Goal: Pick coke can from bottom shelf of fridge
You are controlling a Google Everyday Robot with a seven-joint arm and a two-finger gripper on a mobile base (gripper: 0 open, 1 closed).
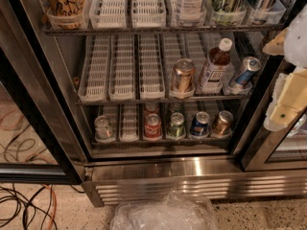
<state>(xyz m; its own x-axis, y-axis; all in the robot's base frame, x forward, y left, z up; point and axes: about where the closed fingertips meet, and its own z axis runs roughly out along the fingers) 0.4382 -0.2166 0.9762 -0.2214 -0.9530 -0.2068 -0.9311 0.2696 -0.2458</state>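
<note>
The fridge (192, 174) stands open in front of me. On its bottom shelf (129, 139) a row of short cans stands at the front edge. The coke can (153, 126), red with a silver top, stands upright in the middle lane, with a second red can (152, 108) right behind it. A green can (176, 125) is just to its right, then a blue can (199, 123) and a bronze can (222, 122). A silver can (103, 128) stands at the far left. My gripper (284, 104), cream-coloured, is at the right edge of the view, outside the fridge and well up and right of the coke can.
The rack above holds a bronze can (183, 75), a brown white-capped bottle (215, 66) and a tilted blue-silver can (244, 72). The black-framed glass door (33, 123) hangs open at the left. Cables (24, 202) lie on the floor. A crumpled clear plastic piece (165, 213) lies below the base grille.
</note>
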